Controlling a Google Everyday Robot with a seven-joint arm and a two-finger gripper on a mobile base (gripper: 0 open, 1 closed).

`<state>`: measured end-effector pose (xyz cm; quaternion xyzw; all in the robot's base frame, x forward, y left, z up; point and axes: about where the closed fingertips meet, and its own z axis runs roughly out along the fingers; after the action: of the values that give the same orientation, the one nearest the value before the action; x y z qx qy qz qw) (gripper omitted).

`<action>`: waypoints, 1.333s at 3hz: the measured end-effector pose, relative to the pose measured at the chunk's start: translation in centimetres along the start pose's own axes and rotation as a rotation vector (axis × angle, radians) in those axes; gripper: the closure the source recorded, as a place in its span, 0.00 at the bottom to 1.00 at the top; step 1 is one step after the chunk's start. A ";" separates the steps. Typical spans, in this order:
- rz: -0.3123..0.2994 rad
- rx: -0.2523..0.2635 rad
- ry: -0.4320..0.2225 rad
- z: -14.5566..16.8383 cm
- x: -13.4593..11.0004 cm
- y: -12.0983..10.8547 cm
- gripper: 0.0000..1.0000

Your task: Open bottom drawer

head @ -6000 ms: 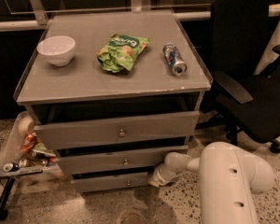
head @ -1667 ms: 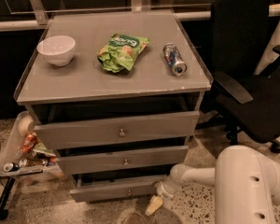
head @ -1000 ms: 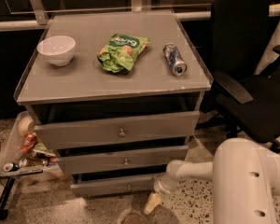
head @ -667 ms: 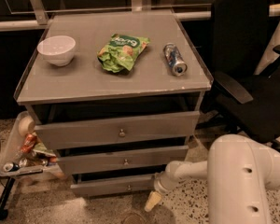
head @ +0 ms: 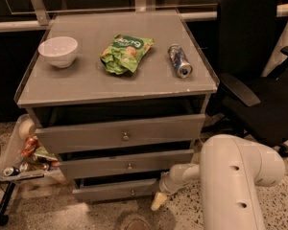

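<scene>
The bottom drawer (head: 113,190) is the shortest grey front at the foot of the grey cabinet, with a small round knob (head: 132,192). It stands out a little from the cabinet, with a dark gap above it. My gripper (head: 158,201) hangs at the end of the white arm (head: 230,176), just off the drawer's right end and close to the floor. It points down and left. It holds nothing that I can see.
The middle drawer (head: 127,164) and top drawer (head: 120,134) also stand slightly out. On the cabinet top lie a white bowl (head: 58,51), a green chip bag (head: 126,52) and a can (head: 180,60). A black office chair (head: 252,75) is at the right, and a tray of trash (head: 24,155) at the left.
Since six seconds ago the bottom drawer has come out a little and my gripper has risen slightly. In the last second the arm shifted slightly left.
</scene>
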<state>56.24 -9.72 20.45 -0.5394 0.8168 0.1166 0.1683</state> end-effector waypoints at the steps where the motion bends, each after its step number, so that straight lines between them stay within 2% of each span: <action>1: -0.009 0.013 0.009 1.3 0.5 -1.1 0.00; 3: -0.001 -0.008 0.044 4.1 2.7 -1.6 0.00; 4: 0.010 -0.023 0.058 4.4 3.3 -1.4 0.01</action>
<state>56.98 -11.40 15.13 -0.5405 0.8226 0.1108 0.1377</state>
